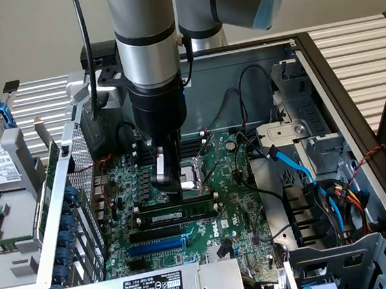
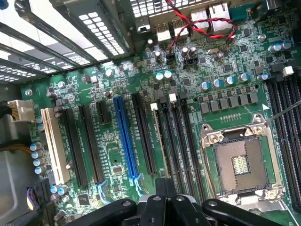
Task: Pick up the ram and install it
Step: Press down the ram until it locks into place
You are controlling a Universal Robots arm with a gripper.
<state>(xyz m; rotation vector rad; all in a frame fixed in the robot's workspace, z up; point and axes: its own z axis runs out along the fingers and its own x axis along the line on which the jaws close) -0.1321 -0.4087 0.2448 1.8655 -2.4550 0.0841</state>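
Observation:
The ram (image 1: pixel 175 216), a thin stick with a white label strip, stands on edge in one of the long black slots on the green motherboard (image 1: pixel 234 202). In the wrist view the ram (image 2: pixel 159 141) is seen edge-on as a thin pale line running away from the fingertips. My gripper (image 1: pixel 172 184) hangs straight down over the board, just behind and above the stick, with its jaws shut. The wrist view has my gripper (image 2: pixel 164 188) pressed together right above the near end of that slot. Whether the tips touch the ram I cannot tell.
The board lies inside an open PC case (image 1: pixel 308 54). An empty CPU socket (image 2: pixel 240 162) sits beside the memory slots, with a blue slot (image 2: pixel 126 141) and a white slot (image 2: pixel 51 141) further over. Cables (image 1: pixel 323 185) and a drive cage crowd the exterior view's right.

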